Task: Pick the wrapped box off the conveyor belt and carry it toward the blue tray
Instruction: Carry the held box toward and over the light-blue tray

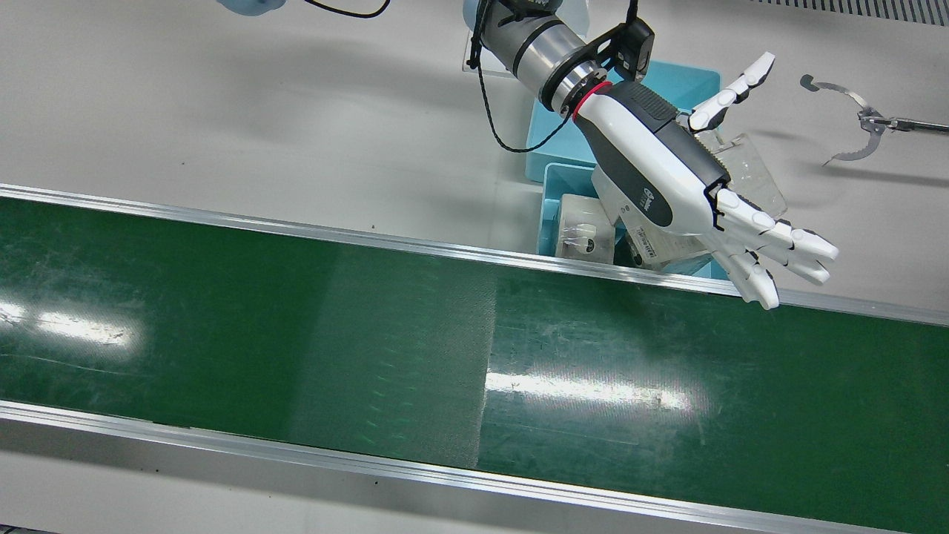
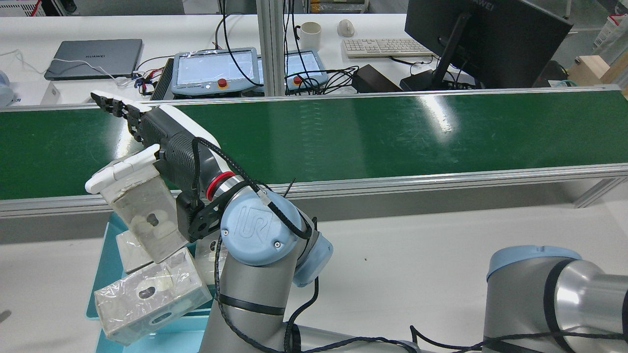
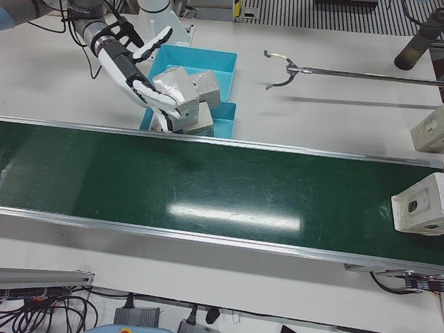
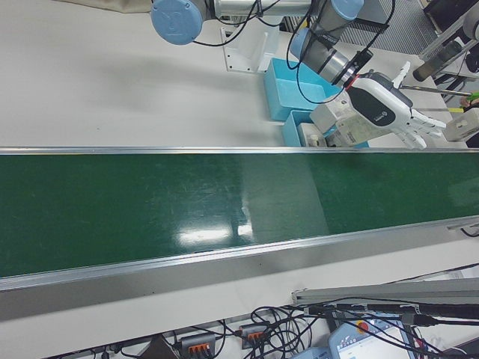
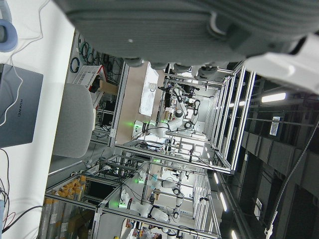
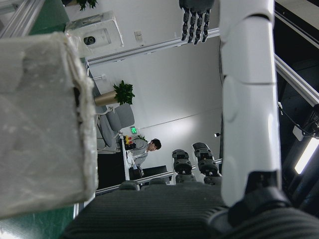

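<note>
Your left hand (image 1: 667, 170) is open above the wrapped box (image 1: 749, 174). The box sits below the palm, with the thumb (image 2: 122, 171) standing clear of it and the other fingers (image 1: 771, 245) reaching almost straight past it. In the rear view the box (image 2: 144, 215) rests tilted beneath the hand, its lower corner pointing down and back toward your forearm.

The hand and box are clear of the conveyor belt (image 1: 371, 334). Only the fingertips reach over the belt's near rail, and the box itself lies on the wrist side of that rail. Directly under the hand is the blue tray (image 1: 686, 78), and the box rests on the other boxes in it. Three more wrapped boxes (image 2: 147, 294) already lie in the tray below your palm, one of them just under the tilted box. In the left-front view the tilted box (image 3: 173, 84) covers part of these.

Another box (image 3: 420, 205) sits on the belt well away, beyond your fingertips.

The pictures do not show whether the right hand has its fingers apart or together.
</note>
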Robot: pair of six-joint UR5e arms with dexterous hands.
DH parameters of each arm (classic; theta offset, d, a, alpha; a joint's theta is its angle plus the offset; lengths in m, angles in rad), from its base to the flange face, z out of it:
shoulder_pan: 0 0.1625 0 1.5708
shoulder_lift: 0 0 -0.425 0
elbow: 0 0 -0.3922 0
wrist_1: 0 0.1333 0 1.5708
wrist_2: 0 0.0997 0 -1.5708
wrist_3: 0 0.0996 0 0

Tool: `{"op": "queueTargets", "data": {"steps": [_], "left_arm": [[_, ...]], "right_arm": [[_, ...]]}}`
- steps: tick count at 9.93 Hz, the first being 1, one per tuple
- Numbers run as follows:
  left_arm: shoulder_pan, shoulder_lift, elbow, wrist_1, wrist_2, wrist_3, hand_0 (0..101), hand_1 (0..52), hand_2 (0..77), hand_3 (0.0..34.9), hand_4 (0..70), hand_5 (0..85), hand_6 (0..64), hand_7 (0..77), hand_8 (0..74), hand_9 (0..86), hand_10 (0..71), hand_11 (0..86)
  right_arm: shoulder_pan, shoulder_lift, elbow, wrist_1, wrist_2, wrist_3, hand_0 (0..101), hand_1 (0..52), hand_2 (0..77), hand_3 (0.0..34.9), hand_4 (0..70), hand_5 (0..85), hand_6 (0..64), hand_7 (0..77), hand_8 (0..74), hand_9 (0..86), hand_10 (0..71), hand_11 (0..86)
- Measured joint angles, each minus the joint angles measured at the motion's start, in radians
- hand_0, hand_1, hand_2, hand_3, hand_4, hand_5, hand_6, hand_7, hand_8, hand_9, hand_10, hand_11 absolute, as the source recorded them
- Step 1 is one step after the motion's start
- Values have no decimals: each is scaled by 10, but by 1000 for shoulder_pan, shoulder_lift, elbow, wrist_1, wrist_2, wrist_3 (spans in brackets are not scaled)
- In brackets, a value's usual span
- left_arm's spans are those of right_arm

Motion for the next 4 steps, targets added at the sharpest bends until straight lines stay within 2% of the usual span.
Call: {"op": "queueTargets", "data": {"steps": [3,4], "left_arm": [[0,0,0,0,0,0,0,0,5,0,0,11,5,5,5,5,5,5],[0,0,0,0,0,0,0,0,5,0,0,11,5,5,5,5,5,5]], "right_arm": [[57,-43,63,-11,10,3,505,131,11,46,98,82,5,22,0,5,0,5],[77,-61,83,-14,16,5,504,131,11,60,98,87,5,22,0,0,0,5]]}}
